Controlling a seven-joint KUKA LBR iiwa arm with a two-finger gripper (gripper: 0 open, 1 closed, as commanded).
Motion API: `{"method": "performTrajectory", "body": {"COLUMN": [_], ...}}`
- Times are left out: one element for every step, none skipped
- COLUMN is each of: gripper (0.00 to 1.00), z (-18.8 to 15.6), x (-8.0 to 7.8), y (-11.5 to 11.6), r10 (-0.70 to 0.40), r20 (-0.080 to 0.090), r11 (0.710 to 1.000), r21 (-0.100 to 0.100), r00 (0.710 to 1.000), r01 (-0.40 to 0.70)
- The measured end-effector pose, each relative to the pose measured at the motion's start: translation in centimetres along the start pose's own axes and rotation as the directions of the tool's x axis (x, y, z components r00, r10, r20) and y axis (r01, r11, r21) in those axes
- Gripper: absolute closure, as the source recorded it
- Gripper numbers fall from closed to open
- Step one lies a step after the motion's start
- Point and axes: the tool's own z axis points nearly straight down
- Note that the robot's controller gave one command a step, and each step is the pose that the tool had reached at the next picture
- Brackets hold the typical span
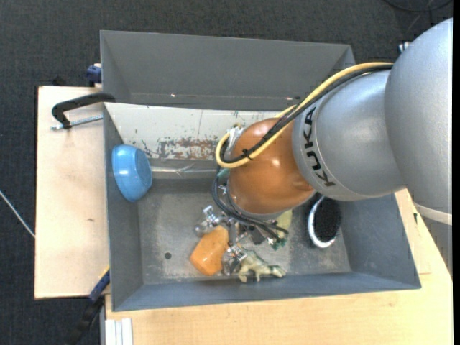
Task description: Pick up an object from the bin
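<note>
My gripper [220, 241] is low in the bin's front middle, under the arm's orange cover. Its two metal fingertips [208, 223] stand apart, one behind and one in front of the right end of an orange rounded lump [206, 256] that lies on the bin floor. The gripper is open, and the lump still rests on the floor. A small green and tan mottled thing [259, 269] lies just right of the front fingertip, against the front wall. A bit of green [282, 238] shows under the cover's right edge.
A blue bowl [131, 171] leans in the back left corner. A black oval brush with a white rim [325, 222] lies at the right, close to the arm. The arm and its cover hide the bin's middle and right back.
</note>
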Motion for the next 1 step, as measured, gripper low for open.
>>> {"method": "performTrajectory", "body": {"gripper": [1.00], "z": [-17.90], "x": [-2.14], "y": [-0.15], "r10": [-0.046], "r20": [0.014], "r11": [0.999], "r21": [0.005], "r00": [0.999], "r01": [0.046]}}
